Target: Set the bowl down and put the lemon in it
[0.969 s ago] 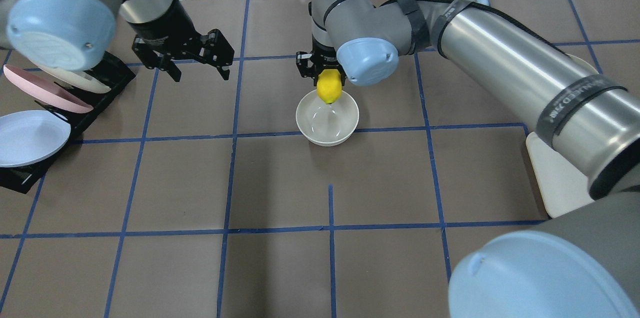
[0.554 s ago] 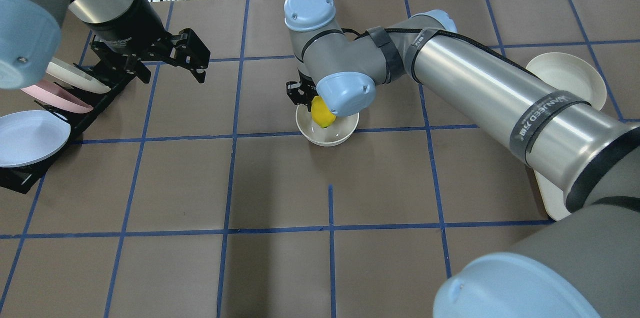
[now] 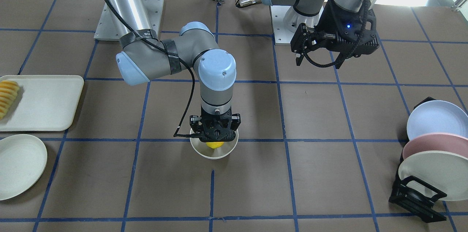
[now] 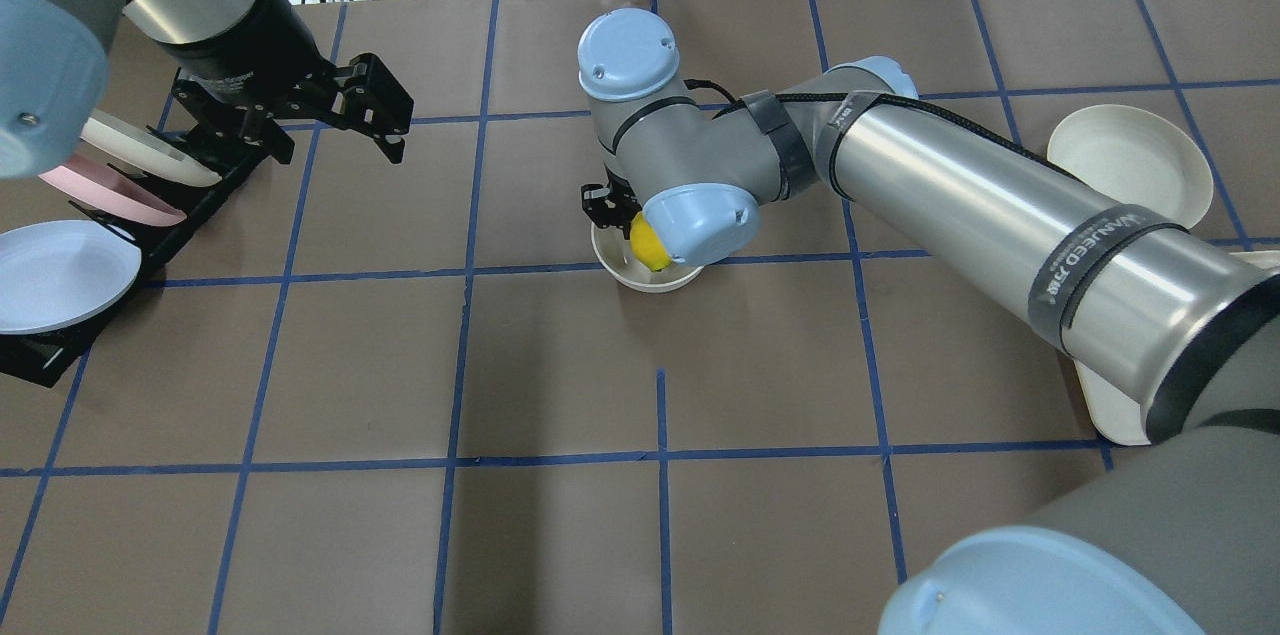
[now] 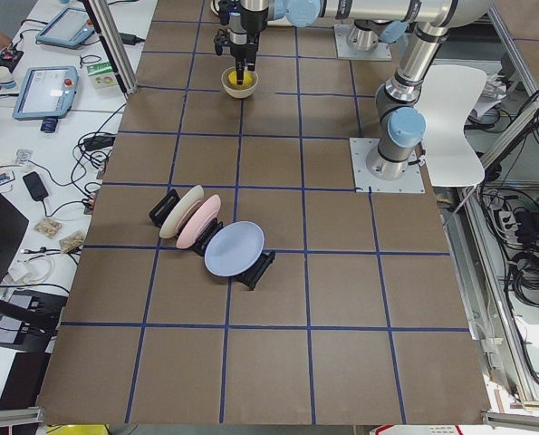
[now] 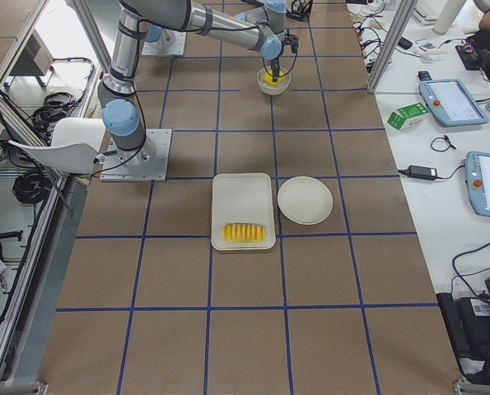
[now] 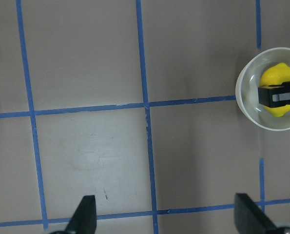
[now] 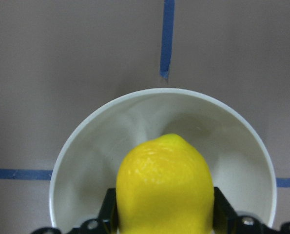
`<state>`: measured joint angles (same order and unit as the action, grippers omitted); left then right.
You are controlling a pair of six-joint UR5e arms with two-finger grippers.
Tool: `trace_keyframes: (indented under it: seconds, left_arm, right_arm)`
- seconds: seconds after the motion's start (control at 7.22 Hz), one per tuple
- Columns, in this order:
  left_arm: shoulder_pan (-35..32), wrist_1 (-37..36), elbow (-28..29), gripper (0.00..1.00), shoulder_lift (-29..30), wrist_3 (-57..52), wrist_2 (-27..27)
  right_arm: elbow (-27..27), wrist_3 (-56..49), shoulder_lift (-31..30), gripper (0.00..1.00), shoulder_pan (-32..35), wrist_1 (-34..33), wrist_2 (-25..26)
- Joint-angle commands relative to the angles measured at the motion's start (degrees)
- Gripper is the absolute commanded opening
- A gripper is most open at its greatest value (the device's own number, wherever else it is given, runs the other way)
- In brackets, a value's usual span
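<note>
Pinching the lemon (image 8: 164,185) inside the bowl (image 8: 93,161), the right pincer (image 8: 164,217) shows clearly wrist-side, mostly hidden overhead.

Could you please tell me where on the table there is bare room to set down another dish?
The robot-side rows are bare, from the dish rack across to the tray. The squares between the left gripper and the bowl are also free. It is crowded at the bowl, where the right gripper holds the lemon, and around the tray and plate.
</note>
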<state>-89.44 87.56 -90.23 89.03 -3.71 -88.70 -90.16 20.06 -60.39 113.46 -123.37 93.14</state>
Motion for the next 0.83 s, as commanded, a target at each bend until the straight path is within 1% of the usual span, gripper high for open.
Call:
trace_keyframes:
  seconds: [0.0,0.14,0.28,0.42,0.55,0.69]
  left_arm:
    - [2.0,0.2,2.2,1.0,1.0,-0.7,0.3]
    - [4.2,1.6,3.2,1.0,1.6,-0.7,0.9]
    - [4.2,1.7,3.4,1.0,1.8,-0.7,0.8]
    - [4.2,1.7,3.8,1.0,2.1,-0.6,0.7]
    - [4.2,5.0,6.4,1.0,3.1,-0.6,0.3]
    - [4.0,7.9,9.1,1.0,4.6,-0.3,0.6]
  right_arm:
    - [1.8,-0.1,-3.4,1.0,-0.9,0.1,-0.7]
    - [2.6,-0.4,-6.9,1.0,-2.1,3.0,-0.5]
    - [3.4,-0.8,-11.1,1.0,-4.4,9.6,-0.5]
    - [3.6,-2.2,-15.2,1.0,-7.3,14.7,-0.5]
    - [4.4,-2.6,-19.6,1.0,-10.6,18.7,-0.5]
    - [5.0,-2.6,-22.2,1.0,-14.3,20.6,-0.6]
